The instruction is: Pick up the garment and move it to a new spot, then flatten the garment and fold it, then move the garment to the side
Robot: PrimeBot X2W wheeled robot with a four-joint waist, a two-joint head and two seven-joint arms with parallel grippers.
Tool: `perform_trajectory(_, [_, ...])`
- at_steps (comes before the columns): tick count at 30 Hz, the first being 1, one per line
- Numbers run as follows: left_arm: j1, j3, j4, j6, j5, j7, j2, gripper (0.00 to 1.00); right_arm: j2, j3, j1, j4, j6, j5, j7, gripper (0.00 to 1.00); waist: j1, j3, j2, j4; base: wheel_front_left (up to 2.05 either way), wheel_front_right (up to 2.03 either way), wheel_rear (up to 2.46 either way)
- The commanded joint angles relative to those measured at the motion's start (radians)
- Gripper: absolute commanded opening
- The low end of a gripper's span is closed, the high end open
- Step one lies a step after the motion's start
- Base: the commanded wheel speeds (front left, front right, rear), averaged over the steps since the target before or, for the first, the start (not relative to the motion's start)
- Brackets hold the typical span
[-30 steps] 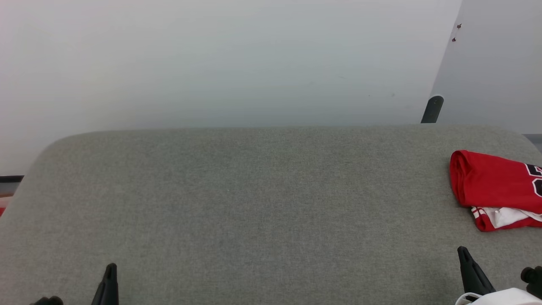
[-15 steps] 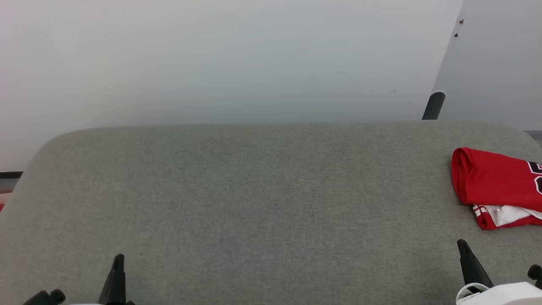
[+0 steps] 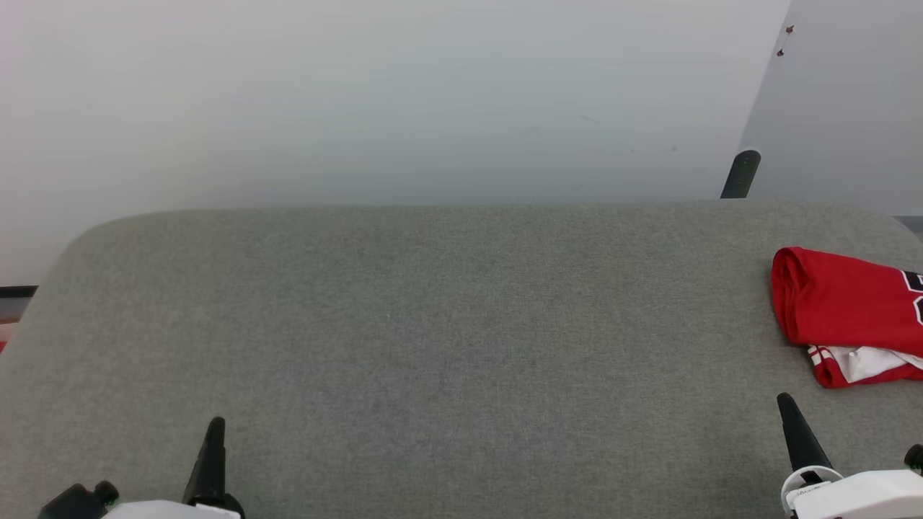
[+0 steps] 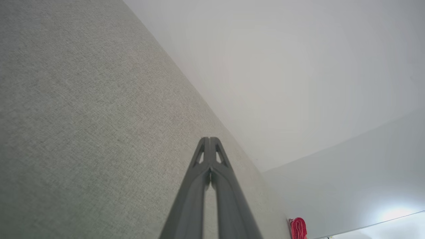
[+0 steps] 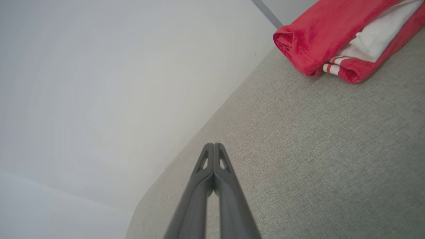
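**Fig. Item count, head + both wrist views.**

Garment (image 3: 844, 306) ×1; on it, white panel (image 5: 375, 36) ×1 and striped trim band (image 5: 332, 64) ×1 seen, dark print (image 3: 914, 295) cut by frame edge, no. of chars can't be told. Table (image 3: 433, 324) ×1. Grippers ×2: left gripper (image 4: 209, 138) ×1, right gripper (image 5: 214, 145) ×1; fingers (image 4: 196, 186) ×2 ea., 4 tot. Dark post (image 3: 740, 173) ×1, behind table's far edge. Small dark marks (image 3: 789, 29) ×2, on wall panel at upper right. Walls (image 3: 360, 101) ×3, meeting at two corners.
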State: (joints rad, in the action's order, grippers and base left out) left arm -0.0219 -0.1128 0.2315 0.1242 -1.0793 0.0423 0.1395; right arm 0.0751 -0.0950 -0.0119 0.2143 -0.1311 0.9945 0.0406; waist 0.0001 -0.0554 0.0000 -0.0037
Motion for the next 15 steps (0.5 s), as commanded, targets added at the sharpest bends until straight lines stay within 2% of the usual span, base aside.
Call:
perform_trajectory(1, [0.022,-0.004,-0.008,0.005,-0.019,-0.005,0.004,0.0,0.0,-0.005,-0.024,-0.007,0.0,0.02,0.002,0.0,0.0,0.001,0.0,0.0,0.0,0.0,0.0])
perform_trajectory(15, [0.051,-0.004,-0.003,0.006,-0.149,-0.043,-0.02,0.0,-0.007,-0.01,-0.044,0.002,0.0,0.172,0.02,0.0,0.0,0.012,0.0,0.001,0.0,0.0,0.0])
